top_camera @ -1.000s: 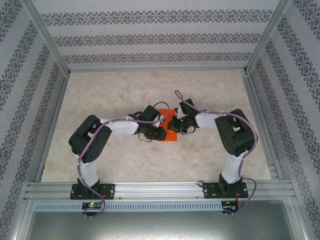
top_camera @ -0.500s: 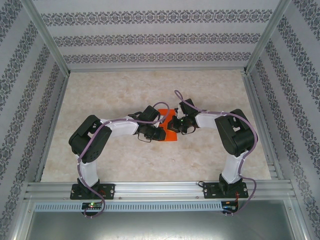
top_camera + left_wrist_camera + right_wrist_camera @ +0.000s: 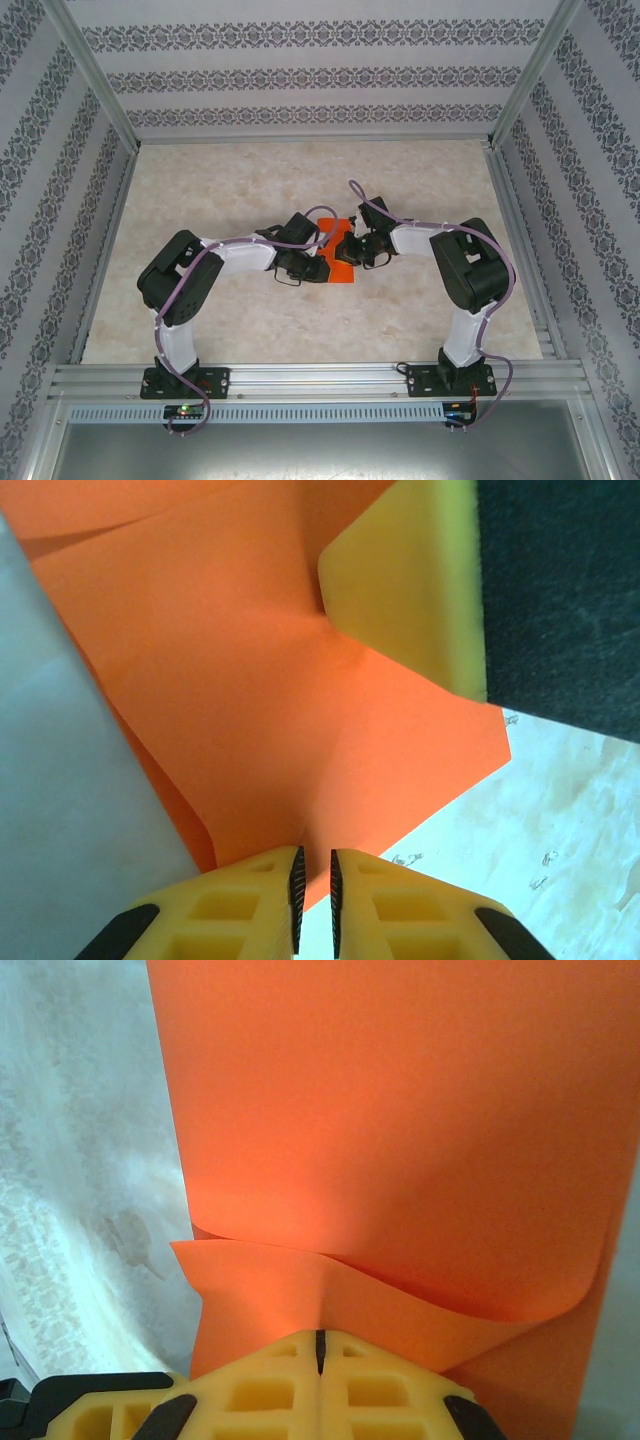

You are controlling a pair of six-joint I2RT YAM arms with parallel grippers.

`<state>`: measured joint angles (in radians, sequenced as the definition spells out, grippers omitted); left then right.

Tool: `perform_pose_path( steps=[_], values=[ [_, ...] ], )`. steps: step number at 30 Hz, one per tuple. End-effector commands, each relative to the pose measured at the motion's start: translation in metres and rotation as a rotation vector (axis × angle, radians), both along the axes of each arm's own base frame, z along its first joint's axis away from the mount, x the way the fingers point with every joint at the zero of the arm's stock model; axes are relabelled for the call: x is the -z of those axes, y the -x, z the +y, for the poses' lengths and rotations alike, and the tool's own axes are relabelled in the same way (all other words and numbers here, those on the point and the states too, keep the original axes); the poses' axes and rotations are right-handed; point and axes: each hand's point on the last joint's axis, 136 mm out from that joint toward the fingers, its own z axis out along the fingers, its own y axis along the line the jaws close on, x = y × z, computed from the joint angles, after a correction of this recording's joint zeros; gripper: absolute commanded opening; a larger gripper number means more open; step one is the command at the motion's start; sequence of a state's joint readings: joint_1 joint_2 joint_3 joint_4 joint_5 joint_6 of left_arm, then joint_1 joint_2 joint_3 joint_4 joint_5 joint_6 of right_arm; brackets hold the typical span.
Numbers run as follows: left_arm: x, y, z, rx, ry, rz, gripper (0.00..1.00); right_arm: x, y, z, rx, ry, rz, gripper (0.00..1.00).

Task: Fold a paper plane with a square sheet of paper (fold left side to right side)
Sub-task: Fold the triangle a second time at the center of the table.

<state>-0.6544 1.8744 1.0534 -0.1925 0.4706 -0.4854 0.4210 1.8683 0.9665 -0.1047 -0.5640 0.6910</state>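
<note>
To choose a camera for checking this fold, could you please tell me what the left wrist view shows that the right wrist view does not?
Left wrist view: the left claw part open over the near tip of the orange paper, plus the other arm's yellow finger pressed on the sheet. Right wrist view: the right claw shut on a flap that meets a curved paper edge. Shared: the orange paper and pale table.

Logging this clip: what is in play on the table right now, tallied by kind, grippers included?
orange paper sheet: 1
robot grippers: 2 (left gripper, right gripper)
Total: 3
</note>
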Motion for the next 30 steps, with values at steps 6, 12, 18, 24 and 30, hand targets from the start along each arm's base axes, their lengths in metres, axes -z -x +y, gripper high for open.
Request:
perform_pose_path(
  steps=[6, 12, 18, 24, 30],
  values=[
    [0.020, 0.021, 0.036, -0.048, -0.041, 0.079, 0.15, 0.021, 0.011, -0.019, 0.012, 0.093, 0.065, 0.00],
    [0.023, 0.025, 0.050, -0.105, 0.004, 0.122, 0.14, 0.022, 0.013, -0.019, 0.012, 0.093, 0.067, 0.00],
    [0.007, 0.022, 0.053, -0.115, 0.047, 0.091, 0.14, 0.022, 0.012, -0.018, 0.013, 0.091, 0.066, 0.00],
    [-0.037, 0.016, 0.034, -0.069, 0.169, 0.003, 0.15, 0.022, 0.012, -0.016, 0.012, 0.089, 0.067, 0.00],
    [-0.034, 0.011, 0.015, -0.022, 0.169, 0.012, 0.15, 0.023, 0.012, -0.016, 0.009, 0.091, 0.068, 0.00]
  ],
)
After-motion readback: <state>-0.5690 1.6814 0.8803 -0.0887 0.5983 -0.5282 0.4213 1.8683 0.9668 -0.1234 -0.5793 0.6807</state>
